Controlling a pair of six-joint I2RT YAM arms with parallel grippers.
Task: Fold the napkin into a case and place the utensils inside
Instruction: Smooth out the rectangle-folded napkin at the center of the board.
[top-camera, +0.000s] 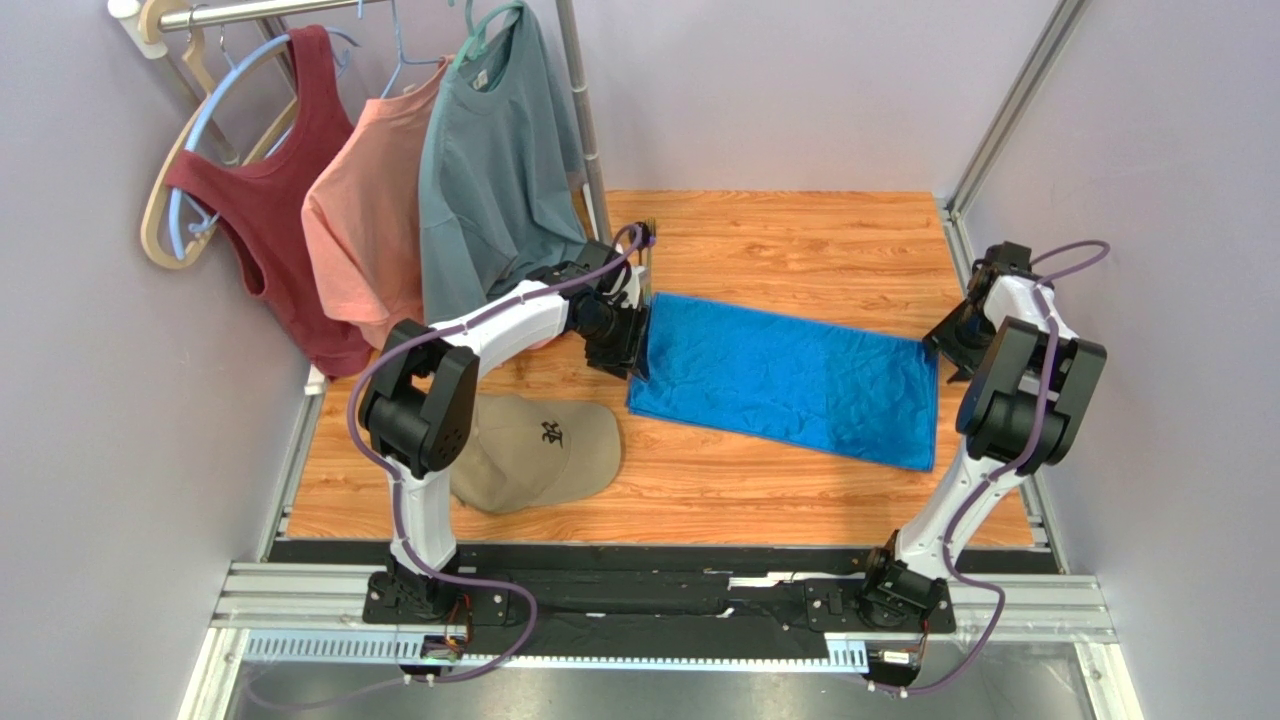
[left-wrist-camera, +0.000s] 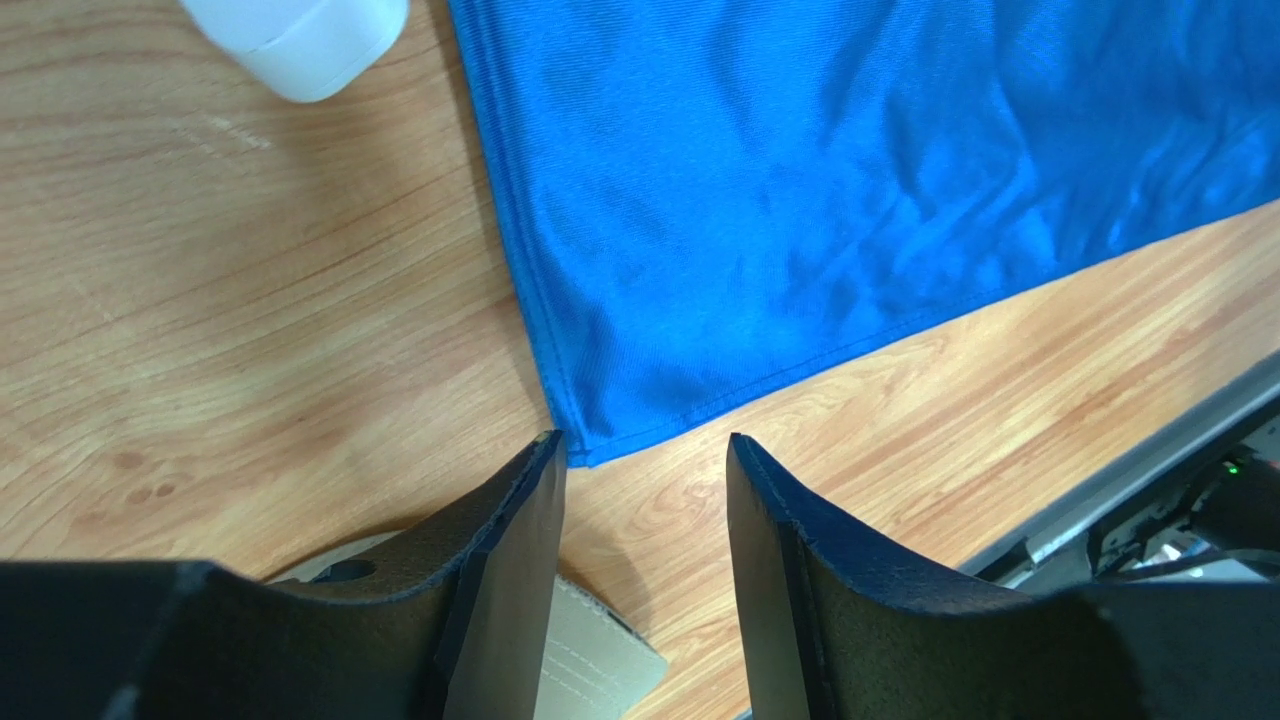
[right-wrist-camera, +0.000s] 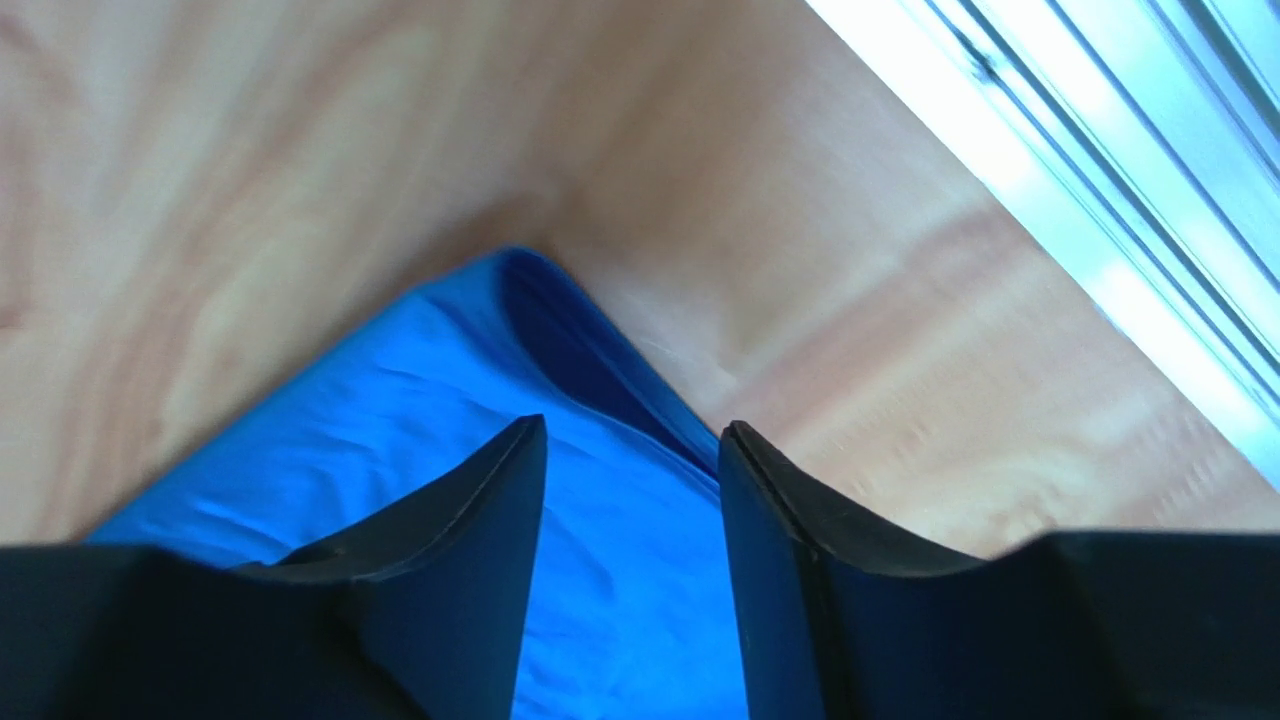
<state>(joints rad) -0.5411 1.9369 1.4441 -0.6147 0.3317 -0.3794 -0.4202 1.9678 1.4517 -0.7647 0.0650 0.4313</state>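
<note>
the napkin lies flat on the wooden table as a long blue rectangle, slightly wrinkled, slanting from the middle of the table towards its right side. nearest the camera, the two arm bases sit on the metal rail at the table's near edge. just beyond it, on the left, a tan cap rests on the wood, near the napkin's near left corner but apart from it. the left gripper is at the napkin's left edge; in its wrist view the left gripper has its fingers parted with a clear gap and nothing between them, and the napkin's corner lies just ahead of the tips. the right gripper is at the napkin's far right corner; its wrist view shows the right gripper likewise spread and grasping nothing, poised over the cloth where the edge looks doubled. farthest back on the left, a maroon tank top, a salmon shirt and a grey-teal t-shirt hang on hangers.
</note>
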